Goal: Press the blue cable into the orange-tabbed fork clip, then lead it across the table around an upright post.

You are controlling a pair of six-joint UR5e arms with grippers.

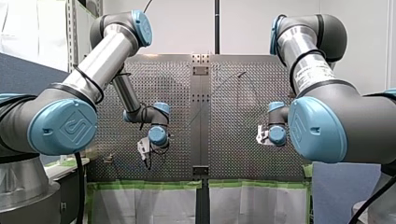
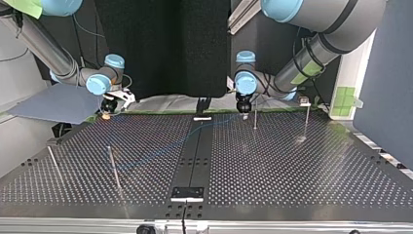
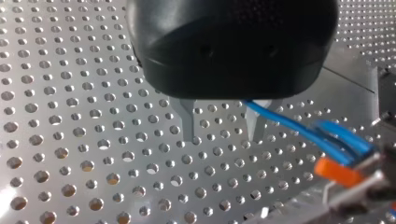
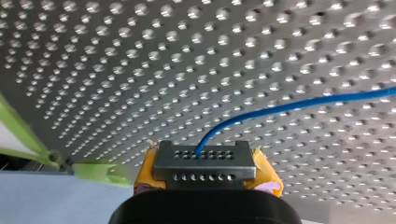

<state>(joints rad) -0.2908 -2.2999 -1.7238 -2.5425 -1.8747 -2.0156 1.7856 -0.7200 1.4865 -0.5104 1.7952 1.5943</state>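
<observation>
perforated table (image 2: 302,170) | blue cable (image 2: 168,146) lying across | upright posts (image 2: 114,168) standing | orange-tabbed clip (image 3: 343,171)

My left gripper (image 1: 147,161) hangs over the perforated table (image 1: 233,154) left of its dark centre strip (image 1: 201,116), my right gripper (image 1: 259,136) to that strip's right.

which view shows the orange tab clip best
Left wrist view: the orange-tabbed clip is close up, with the blue cable running to it. In the front and top views it is too small to tell; the right wrist view lacks it.
</observation>
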